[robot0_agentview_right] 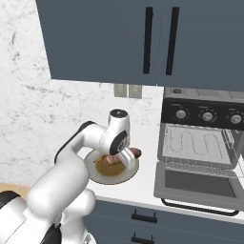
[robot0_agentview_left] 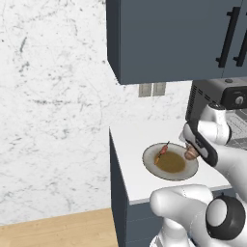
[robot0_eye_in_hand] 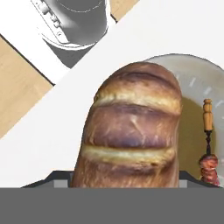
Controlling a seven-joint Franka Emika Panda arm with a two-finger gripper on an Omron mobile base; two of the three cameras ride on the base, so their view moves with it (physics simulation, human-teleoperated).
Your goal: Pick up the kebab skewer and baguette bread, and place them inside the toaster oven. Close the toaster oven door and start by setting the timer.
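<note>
The claw (robot0_agentview_right: 127, 157) is closed on the baguette bread (robot0_eye_in_hand: 131, 131), which fills the middle of the hand view between the two finger tips, its golden-brown crust crossed by paler slashes. In the right base view the loaf (robot0_agentview_right: 133, 153) pokes out sideways from the claw, above the far-right edge of the plate (robot0_agentview_right: 97, 177). Whether it is lifted clear of the plate or just resting on it is hard to judge from these angles.

The kebab skewer (robot0_agentview_left: 161, 153) lies on the plate (robot0_agentview_left: 150, 166), on its far left part in the left base view, with a wooden handle end and red chunks that also show at the right edge of the hand view (robot0_eye_in_hand: 208, 144). It sits just beside the loaf, apart from the claw.

The plate rests on the white worktop (robot0_agentview_left: 130, 144). To the right stands the toaster oven (robot0_agentview_right: 202, 143), its door (robot0_agentview_right: 198, 186) dropped open and flat, with the wire rack (robot0_agentview_right: 198, 145) exposed. A row of pale knobs runs across the dark panel above the opening; one of them is the timer (robot0_agentview_right: 180, 114). Dark blue-grey cabinets (robot0_agentview_right: 119, 38) hang above.
</note>
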